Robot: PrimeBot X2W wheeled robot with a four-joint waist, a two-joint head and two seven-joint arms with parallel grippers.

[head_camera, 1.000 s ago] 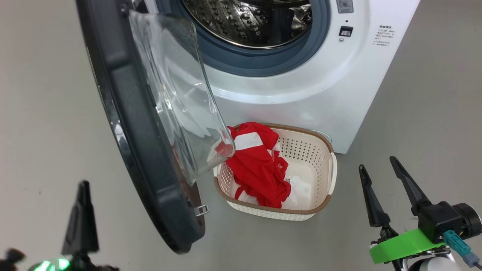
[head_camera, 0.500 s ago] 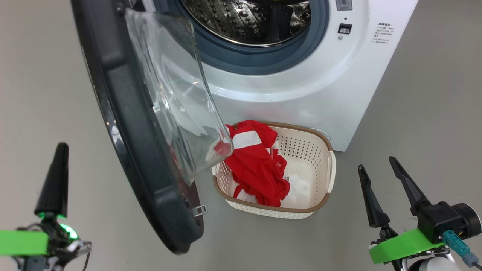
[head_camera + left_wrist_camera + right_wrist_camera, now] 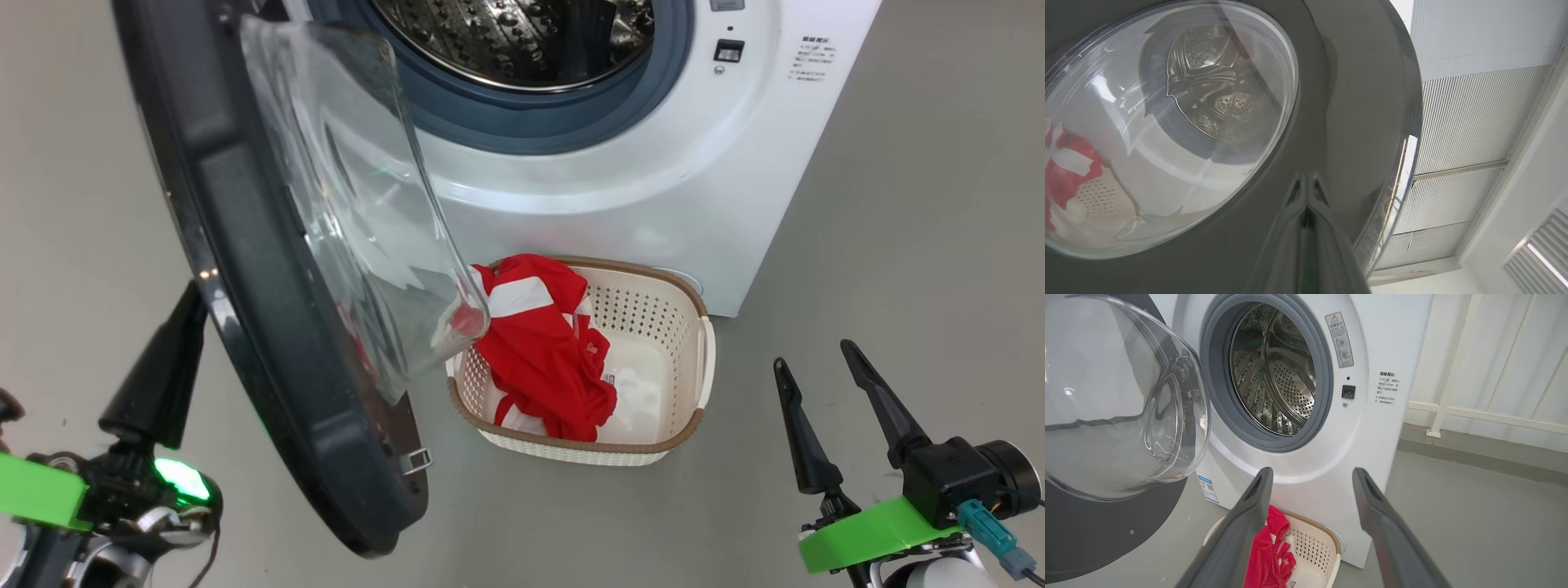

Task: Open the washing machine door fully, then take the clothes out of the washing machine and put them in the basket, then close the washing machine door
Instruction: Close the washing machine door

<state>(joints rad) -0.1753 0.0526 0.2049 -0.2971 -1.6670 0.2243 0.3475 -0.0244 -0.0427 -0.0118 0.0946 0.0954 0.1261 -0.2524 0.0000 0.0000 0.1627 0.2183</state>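
The washing machine [image 3: 653, 180] stands at the top of the head view, its steel drum [image 3: 1278, 375] bare inside. The washing machine door [image 3: 269, 327] hangs open to the left, glass bowl facing the basket. Red and white clothes [image 3: 547, 351] lie in the cream basket [image 3: 702, 359] on the floor before the machine. My left gripper [image 3: 192, 294] is shut with nothing in it, its tip close against the door's outer black rim [image 3: 1355, 102]; whether it touches is unclear. My right gripper [image 3: 814, 355] stands open and empty, right of the basket, pointing at the machine front [image 3: 1310, 475].
Grey floor [image 3: 922, 245] spreads to the right of the machine and in front of the basket. A white railing [image 3: 1453, 375] and a wall stand behind the machine's right side. The door's lower edge [image 3: 367, 539] hangs well above the floor, left of the basket.
My left gripper has risen from the lower left to the door's outer rim. The head camera has shifted, sliding the whole scene a little left. The right gripper has stayed put.
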